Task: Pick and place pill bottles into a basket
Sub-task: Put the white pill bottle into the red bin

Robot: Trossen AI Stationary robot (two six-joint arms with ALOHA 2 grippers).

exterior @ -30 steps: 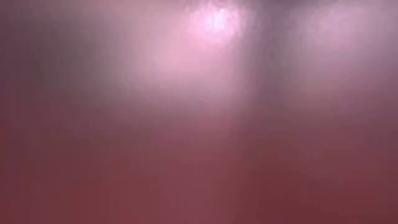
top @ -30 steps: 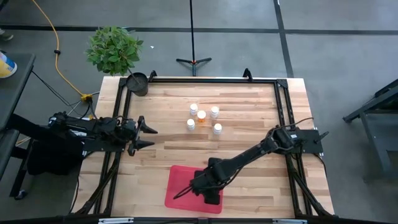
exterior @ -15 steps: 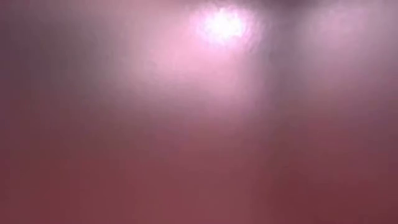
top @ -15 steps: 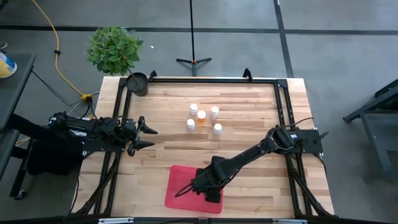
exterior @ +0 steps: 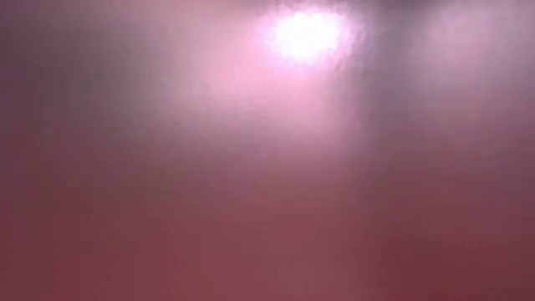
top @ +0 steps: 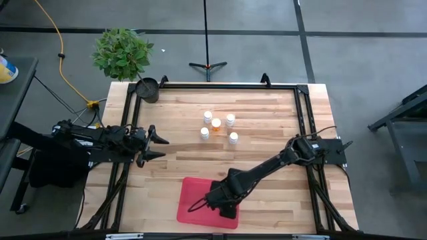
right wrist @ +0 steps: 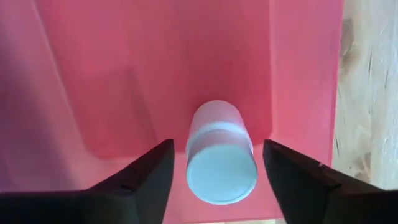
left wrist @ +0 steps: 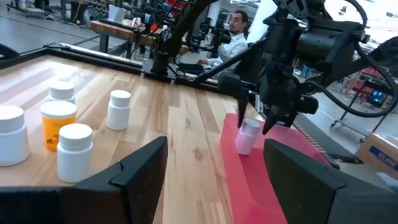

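Release under way over the red basket (top: 193, 200) at the table's (top: 267, 113) near edge: right gripper (right wrist: 214, 168) poised low inside it, fingers (left wrist: 268, 122) parted to either side of one pill bottle (left wrist: 247, 135), gaps visible on both sides, nothing clamped. Bottle upright on the basket floor near its right wall, white cap toward the wrist camera. Best done, by these views, with a straight lift clear of the cap before any sideways swing, so as not to knock the small light bottle over or drag the shallow basket. Five more bottles (top: 216, 125) clustered upright at the table's middle, far from the basket. Left gripper (top: 156, 145) waiting at the left edge, fingers spread, empty. Basket smooth moulded plastic, low-walled, round-cornered, likely slick underneath; bottles short cylinders, one plainly translucent orange beneath a flat white cap; tabletop pale planked wood with visible grain. Low view blocked by a red blur.
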